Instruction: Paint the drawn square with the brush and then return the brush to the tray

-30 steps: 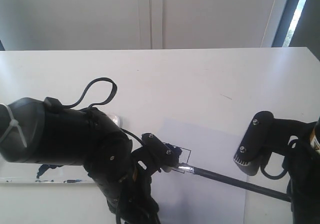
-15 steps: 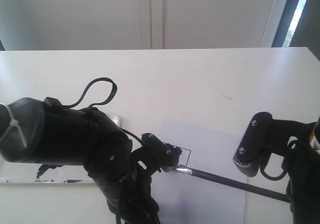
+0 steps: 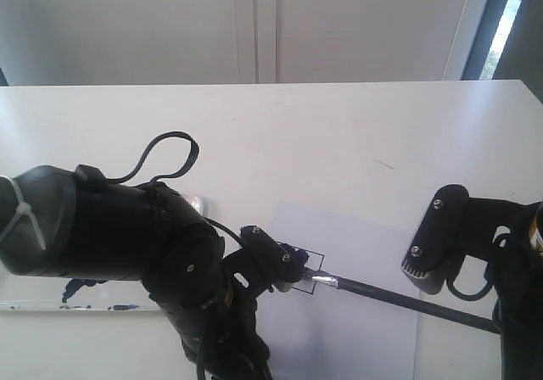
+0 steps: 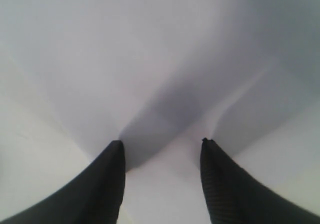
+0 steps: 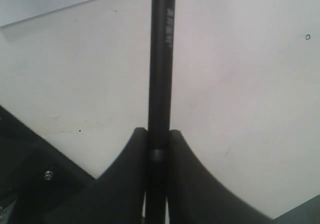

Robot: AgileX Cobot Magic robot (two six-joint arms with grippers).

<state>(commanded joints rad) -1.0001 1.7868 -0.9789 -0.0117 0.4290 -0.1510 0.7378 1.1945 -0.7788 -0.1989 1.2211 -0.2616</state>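
The right claw (image 5: pixel 157 134) is squeezing tight on the long thin black-handled paintbrush (image 5: pixel 162 59), so the brush is not wobbling while it is painting. The handle is slanting down across the white paper sheet (image 3: pixel 361 338), and its silver end is reaching the small black-lined drawn square (image 3: pixel 310 266). The tip is hiding behind the other arm, so I cannot tell how much blue is inside. The left claw (image 4: pixel 162 144) is standing wide open, holding nothing, with its tips down at the paper, I think to stop it sliding. The clear flat plastic tray (image 3: pixel 25 299) with blue smears is lying well apart on the left, ready for the brush.
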